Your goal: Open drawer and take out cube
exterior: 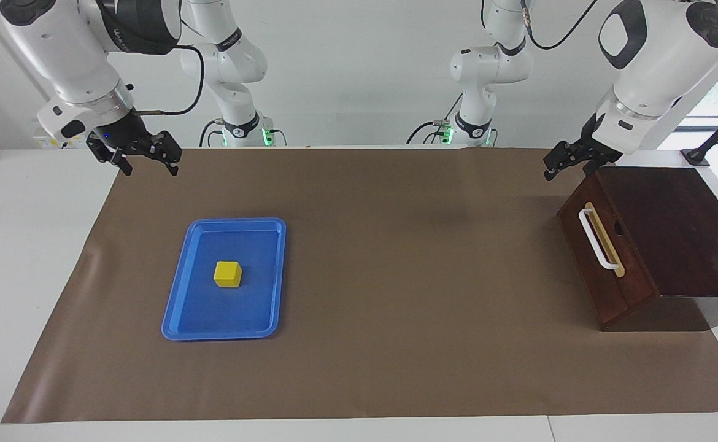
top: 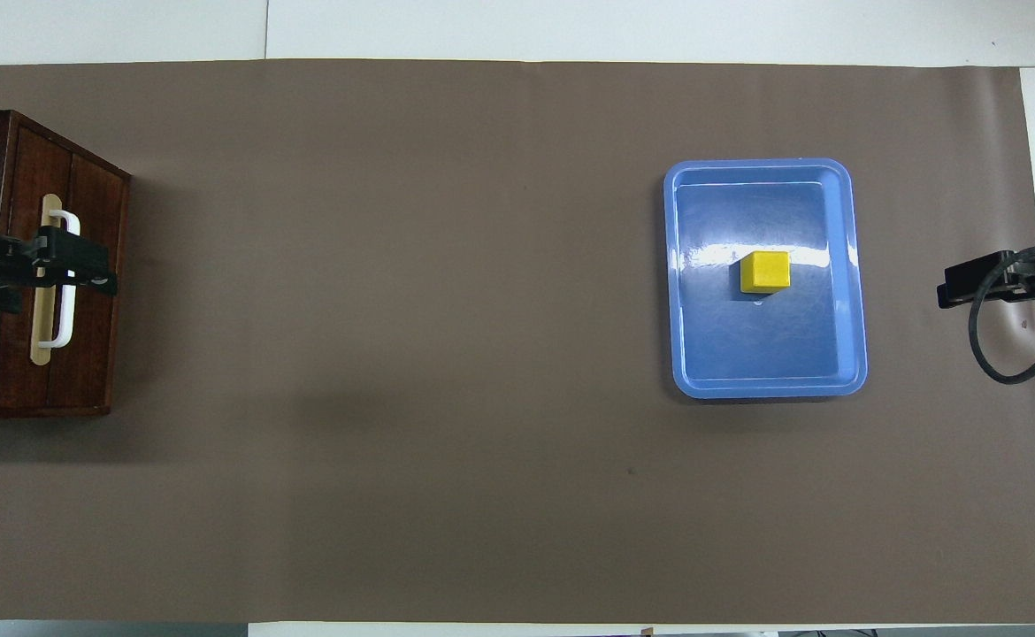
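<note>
facing view: left gripper (exterior: 563, 163) raised over the box's upper corner, fingers spread, holding nothing; drawer (exterior: 601, 255) closed, its white handle (exterior: 596, 239) below and clear of it. right gripper (exterior: 136, 157) raised over the mat's edge, fingers spread, empty; cube (exterior: 227, 274) on blue tray (exterior: 178, 319), well apart from it.

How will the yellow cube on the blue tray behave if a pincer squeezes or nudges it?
The yellow cube looks solid with flat faces, so it probably stays stiff in a grip and won't roll. It sits flat, so tipping seems unlikely. The blue tray shines in the overhead view; a nudge may slide the cube, or the tray on the brown mat.
</note>
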Motion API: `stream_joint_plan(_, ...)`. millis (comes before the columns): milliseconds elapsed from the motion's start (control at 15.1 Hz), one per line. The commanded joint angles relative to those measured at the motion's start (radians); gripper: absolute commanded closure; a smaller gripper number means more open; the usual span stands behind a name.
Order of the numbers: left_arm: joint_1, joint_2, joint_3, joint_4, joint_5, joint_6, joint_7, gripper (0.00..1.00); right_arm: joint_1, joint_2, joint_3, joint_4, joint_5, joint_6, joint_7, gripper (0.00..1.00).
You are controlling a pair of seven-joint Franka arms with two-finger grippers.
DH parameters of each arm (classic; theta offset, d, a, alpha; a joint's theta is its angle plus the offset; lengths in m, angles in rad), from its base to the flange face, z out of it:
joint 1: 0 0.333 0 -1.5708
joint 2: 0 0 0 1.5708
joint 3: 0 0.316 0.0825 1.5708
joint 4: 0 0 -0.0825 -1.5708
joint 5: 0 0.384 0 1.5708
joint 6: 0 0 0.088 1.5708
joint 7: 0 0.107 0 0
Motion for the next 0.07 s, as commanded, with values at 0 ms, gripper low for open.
stream_joint_plan(0,0.013,-0.007,-0.001,0.002,-0.014,-0.008,0.030,0.00,-0.001,0.009,0.009,0.014,-0.022,-0.011,0.005,0.00)
